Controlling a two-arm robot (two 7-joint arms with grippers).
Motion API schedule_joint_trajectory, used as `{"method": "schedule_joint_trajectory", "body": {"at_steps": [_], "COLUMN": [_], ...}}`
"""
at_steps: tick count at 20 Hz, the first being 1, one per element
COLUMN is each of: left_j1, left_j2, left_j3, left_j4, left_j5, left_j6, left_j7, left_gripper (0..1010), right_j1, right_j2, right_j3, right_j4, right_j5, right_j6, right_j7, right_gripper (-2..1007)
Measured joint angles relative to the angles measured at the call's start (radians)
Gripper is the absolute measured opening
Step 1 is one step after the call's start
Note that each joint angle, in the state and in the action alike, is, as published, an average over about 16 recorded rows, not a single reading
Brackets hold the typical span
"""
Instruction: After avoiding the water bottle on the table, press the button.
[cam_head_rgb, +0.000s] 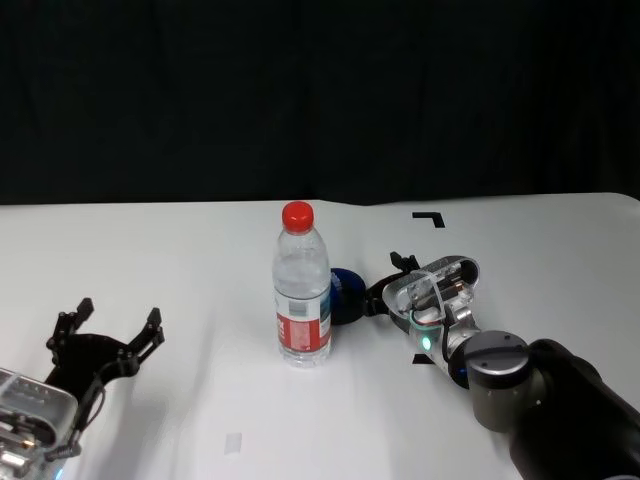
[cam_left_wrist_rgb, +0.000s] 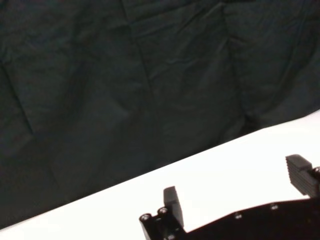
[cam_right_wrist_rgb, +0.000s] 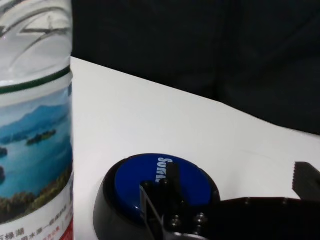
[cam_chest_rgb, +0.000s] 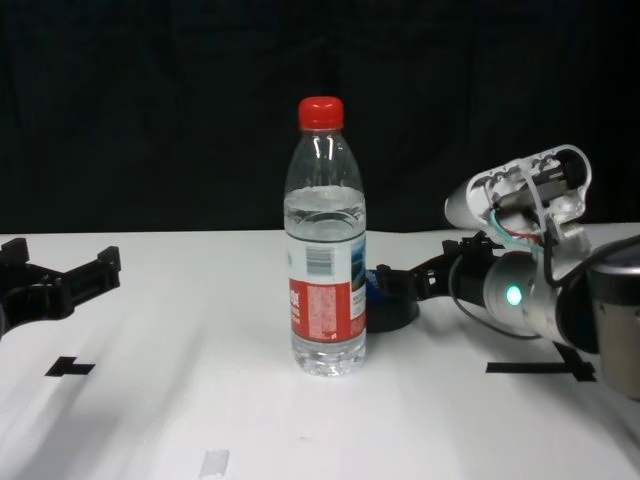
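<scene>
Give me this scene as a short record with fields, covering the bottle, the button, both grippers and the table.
water bottle: upright, red cap on, middle of the table
button: dark blue dome just behind and to the right of the bottle, partly hidden by it in the head view
right gripper: open, at the button's right side, one finger over the dome's edge; contact cannot be told
left gripper: open, at the table's near left, away from both things
table: white, with black tape marks
bottle and right gripper: apart
</scene>
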Motion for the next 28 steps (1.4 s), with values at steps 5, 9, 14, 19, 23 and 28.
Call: {"method": "schedule_joint_trajectory", "body": {"at_steps": [5,9,14,19,23,28], "left_j1": [0.0,0.0,0.0,0.0,0.0,0.0], "left_j2": [0.0,0.0,0.0,0.0,0.0,0.0], "left_j3": [0.0,0.0,0.0,0.0,0.0,0.0], "left_j4": [0.0,0.0,0.0,0.0,0.0,0.0], "left_j5": [0.0,0.0,0.0,0.0,0.0,0.0], "left_j6": [0.0,0.0,0.0,0.0,0.0,0.0], "left_j7": [0.0,0.0,0.0,0.0,0.0,0.0], "left_gripper": [1009,1010,1010,1010,1010,1010], "right_j1": [-0.003,-0.015,-0.05,-0.1,-0.149,-0.21], "right_j2": [0.001,0.003,0.01,0.021,0.031,0.042], "right_j3": [0.005,0.011,0.019,0.028,0.035,0.045], "right_j4": [-0.01,-0.039,-0.112,-0.207,-0.288,-0.382], "right_j5": [0.005,0.011,0.019,0.026,0.03,0.036], "right_j6": [-0.004,-0.006,0.001,0.015,0.033,0.057], "right_j7": [0.0,-0.002,-0.009,-0.02,-0.028,-0.037], "right_gripper": [1002,1002,1002,1002,1002,1002]}}
